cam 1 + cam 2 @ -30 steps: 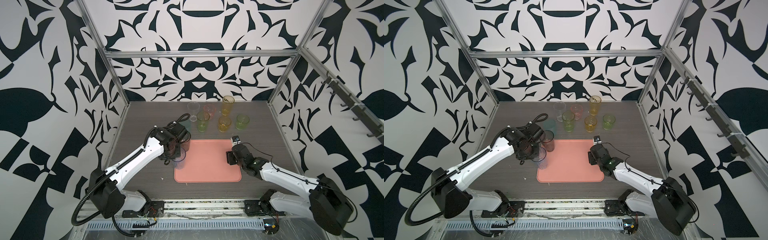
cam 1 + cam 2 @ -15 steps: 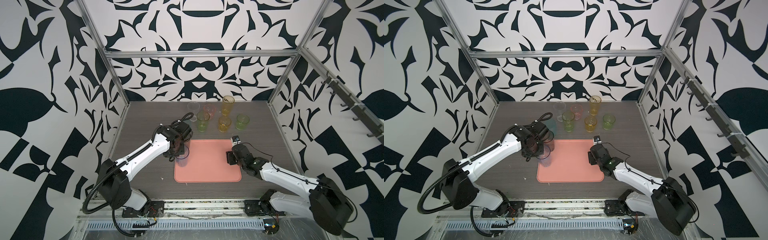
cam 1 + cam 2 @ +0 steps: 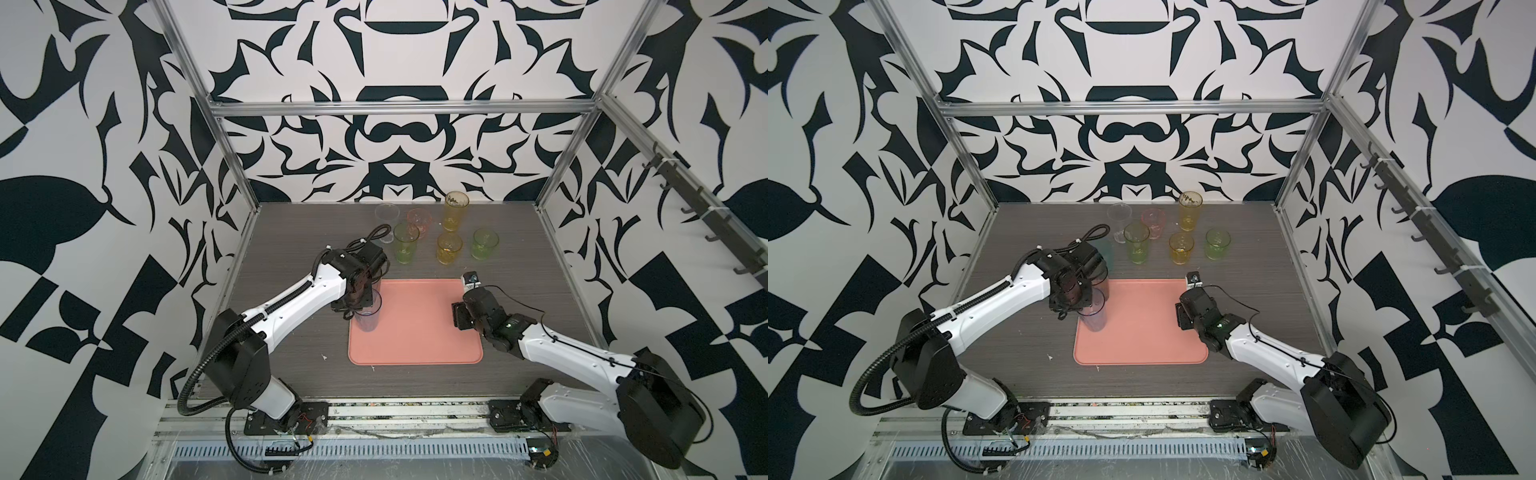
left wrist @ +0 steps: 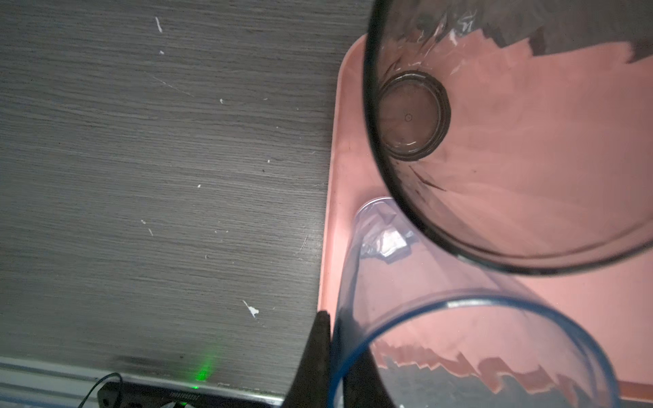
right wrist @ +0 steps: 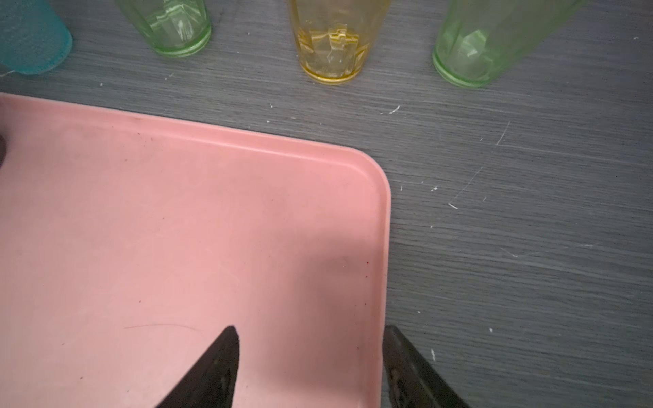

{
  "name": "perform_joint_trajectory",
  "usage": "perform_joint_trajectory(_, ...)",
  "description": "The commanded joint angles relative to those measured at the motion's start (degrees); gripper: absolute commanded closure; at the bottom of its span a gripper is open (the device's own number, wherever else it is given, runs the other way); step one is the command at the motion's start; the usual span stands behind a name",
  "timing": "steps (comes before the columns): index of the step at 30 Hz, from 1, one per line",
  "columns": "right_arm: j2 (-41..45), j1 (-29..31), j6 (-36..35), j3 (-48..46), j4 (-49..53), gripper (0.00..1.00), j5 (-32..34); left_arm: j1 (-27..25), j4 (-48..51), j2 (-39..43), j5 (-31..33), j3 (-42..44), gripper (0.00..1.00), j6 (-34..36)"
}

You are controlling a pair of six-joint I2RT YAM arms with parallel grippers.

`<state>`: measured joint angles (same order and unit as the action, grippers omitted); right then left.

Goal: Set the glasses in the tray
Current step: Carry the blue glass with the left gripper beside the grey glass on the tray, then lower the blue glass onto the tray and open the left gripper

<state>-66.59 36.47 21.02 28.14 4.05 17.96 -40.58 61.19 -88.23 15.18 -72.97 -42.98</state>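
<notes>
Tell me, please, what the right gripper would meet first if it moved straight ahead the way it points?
Likely the tray near its right edge, as the open right gripper angles downward; the short amber glass stands farther off, past the tray rim. Depth is unclear.

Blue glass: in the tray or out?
In: blue glass base lies within the tray rim, beside the smoky glass; resting or hovering, cannot tell.

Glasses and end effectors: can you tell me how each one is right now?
blue tumbler: upright inside the tray, rim gripped
grey tumbler: upright in the tray, free
seven other glasses: upright on the table
left end effector: shut on the blue tumbler
right end effector: open, empty
</notes>
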Motion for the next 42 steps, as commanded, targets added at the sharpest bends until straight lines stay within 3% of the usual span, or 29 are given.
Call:
perform_joint_trajectory(1,-0.3,0.0,0.34,2.36,-0.06,0.32,0.67,-0.22,1.12,-0.97,0.24,-2.24,1.0,0.01)
perform_joint_trajectory(12,-0.39,-0.06,0.32,2.54,0.13,0.33,0.68,-0.2,1.32,-2.27,0.12,-2.96,1.0,0.0)
perform_joint_trajectory(24,-0.45,-0.02,0.32,2.53,0.27,0.33,0.74,-0.2,1.82,-1.36,-0.73,-3.4,0.79,-0.2)
perform_joint_trajectory(42,-0.47,-0.08,0.28,2.62,0.34,0.33,0.81,-0.29,4.21,1.46,-0.63,-5.53,0.69,-0.45)
